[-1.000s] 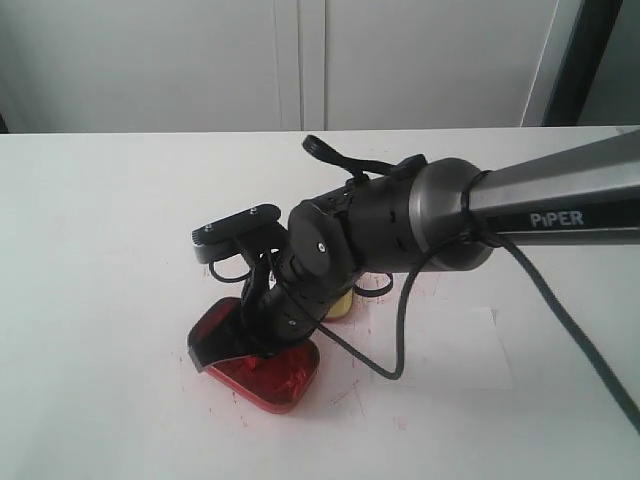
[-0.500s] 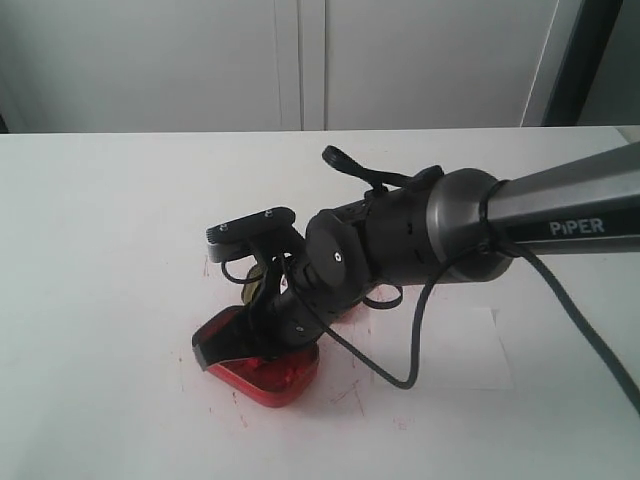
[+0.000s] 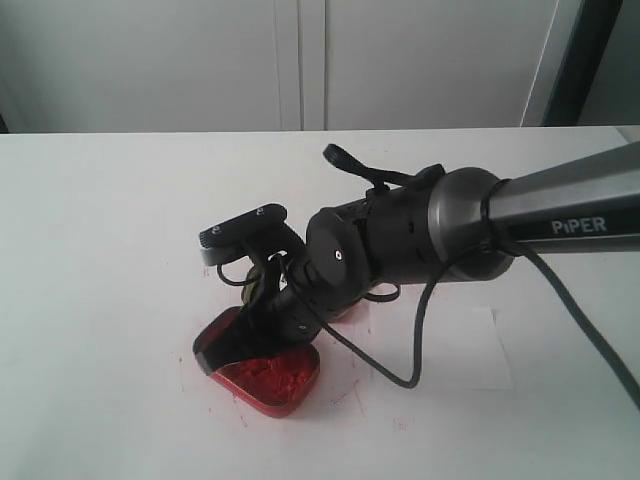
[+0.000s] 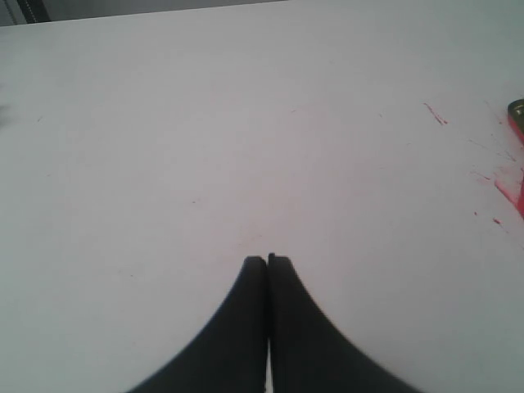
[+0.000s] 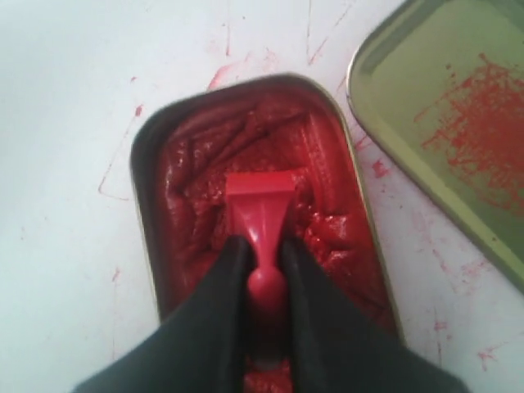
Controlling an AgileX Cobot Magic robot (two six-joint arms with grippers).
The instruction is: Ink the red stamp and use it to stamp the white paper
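Observation:
My right gripper (image 5: 264, 246) is shut on the knob handle of the red stamp (image 5: 259, 203), whose flat base presses into the red ink of the tin (image 5: 196, 176). In the exterior view the right gripper (image 3: 262, 335) reaches down over the tin (image 3: 268, 377) at the front left, hiding the stamp. The white paper (image 3: 462, 350) lies flat to the right of the tin, partly under the arm's cable. My left gripper (image 4: 268, 260) is shut with nothing in it, above bare table; it does not show in the exterior view.
The gold-coloured lid (image 5: 446, 123) with a red smudge lies beside the tin, mostly hidden behind the arm in the exterior view. Red ink streaks (image 4: 435, 115) mark the white table (image 3: 120, 230) around the tin. A wall with cabinet doors (image 3: 300, 60) stands behind the table.
The right gripper has stayed low over the tin. The tin's ink surface shows more in front of the gripper now.

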